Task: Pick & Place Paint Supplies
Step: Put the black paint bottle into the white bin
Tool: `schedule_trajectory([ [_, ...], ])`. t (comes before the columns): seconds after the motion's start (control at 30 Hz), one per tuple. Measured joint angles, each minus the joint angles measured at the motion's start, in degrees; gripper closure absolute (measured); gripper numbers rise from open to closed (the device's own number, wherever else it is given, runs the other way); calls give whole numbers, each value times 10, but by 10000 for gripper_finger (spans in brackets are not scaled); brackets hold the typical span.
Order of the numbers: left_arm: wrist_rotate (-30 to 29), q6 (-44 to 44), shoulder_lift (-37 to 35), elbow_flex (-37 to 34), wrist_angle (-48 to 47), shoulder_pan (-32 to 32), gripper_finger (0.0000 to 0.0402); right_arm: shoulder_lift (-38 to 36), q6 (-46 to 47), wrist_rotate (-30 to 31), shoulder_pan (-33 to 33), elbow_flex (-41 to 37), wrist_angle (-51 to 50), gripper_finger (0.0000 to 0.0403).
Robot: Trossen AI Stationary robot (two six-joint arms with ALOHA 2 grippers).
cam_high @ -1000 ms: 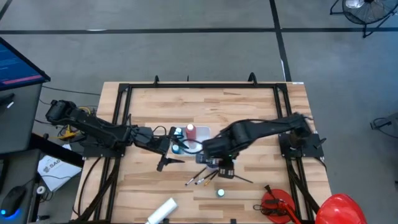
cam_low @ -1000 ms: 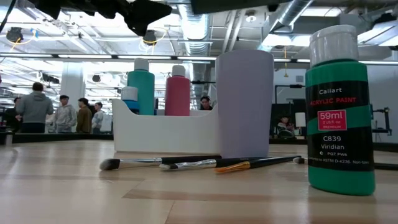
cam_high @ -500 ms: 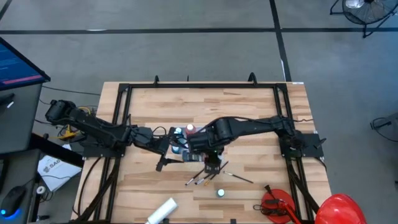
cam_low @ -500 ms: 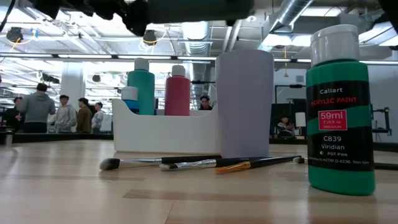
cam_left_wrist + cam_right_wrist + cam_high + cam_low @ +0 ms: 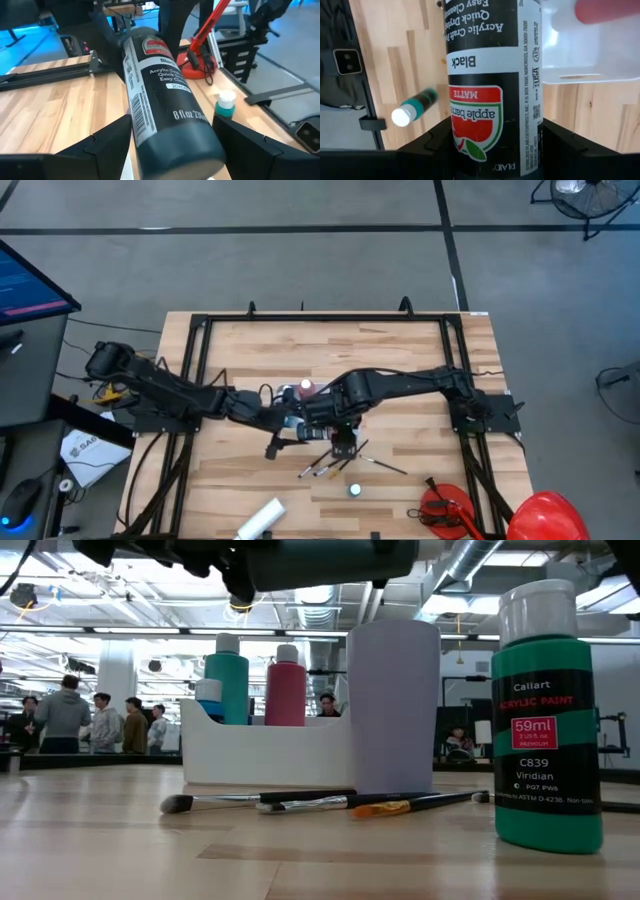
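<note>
A black paint bottle (image 5: 165,105) with a red-and-white label (image 5: 492,75) hangs level in the air over the table's middle (image 5: 305,423), between both arms. My left gripper (image 5: 172,120) reaches in from the left (image 5: 285,427) and is part open around the bottle's base end. My right gripper (image 5: 495,130) stands over it (image 5: 322,420), shut on its labelled middle. Beneath them a white caddy (image 5: 265,755) holds a teal bottle (image 5: 228,680) and a pink-red bottle (image 5: 286,685). Several dark-handled brushes (image 5: 300,802) lie flat on the table, and a green bottle (image 5: 548,720) stands upright. My left gripper has the black bottle's base end (image 5: 175,150) between its two fingers (image 5: 107,142), coming level from the table's left, fingers lying along the bottle. The bottle is clear of the table and roughly level. My right gripper pinches the bottle's labelled middle (image 5: 492,115) between its two fingers (image 5: 437,145), from above, pointing down, fingers across the bottle. The bottle is lifted clear, above the caddy's edge and the wood.
A tall pale grey cup (image 5: 392,705) stands beside the caddy. A white tube (image 5: 258,520) lies at the near edge. A red tool (image 5: 440,505) and a red dome (image 5: 545,515) sit at the near right corner. A black frame (image 5: 200,330) lines the table; people stand in the room behind.
My right gripper carried the black bottle from above the brushes toward the table's left and slightly far, stopping over the caddy's near side. My left arm then reached toward the table's right, bringing its fingers around the bottle's base end.
</note>
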Motion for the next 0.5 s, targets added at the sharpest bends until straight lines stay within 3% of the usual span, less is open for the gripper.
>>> schedule_trajectory([
  [0.5, -31, 15, 21, 17, -5, -10, 132, -1, 0, 10, 1, -1, 17, 201],
])
